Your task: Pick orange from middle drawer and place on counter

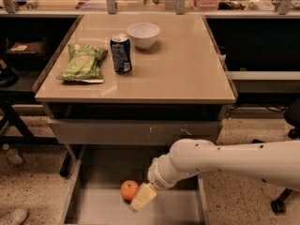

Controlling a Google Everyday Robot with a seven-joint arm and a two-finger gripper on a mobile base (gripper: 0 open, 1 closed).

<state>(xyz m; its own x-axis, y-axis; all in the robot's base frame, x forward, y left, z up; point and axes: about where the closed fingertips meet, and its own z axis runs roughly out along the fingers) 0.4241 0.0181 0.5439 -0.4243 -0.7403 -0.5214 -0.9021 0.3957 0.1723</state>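
The white arm (243, 159) comes in from the right edge of the view and runs nearly level, sloping a little downward toward the lower centre. Its thick, rounded forearm bends and narrows into a short wrist (161, 175). From the wrist the pale yellowish gripper (144, 197) slants down and to the left, low in the view, and seems turned partly edge-on to the camera.

Smooth white arm (234, 159) dotted with small dark screws (216, 145); ribbed wrist (158, 175); pale yellow end effector (143, 197) at its tip.
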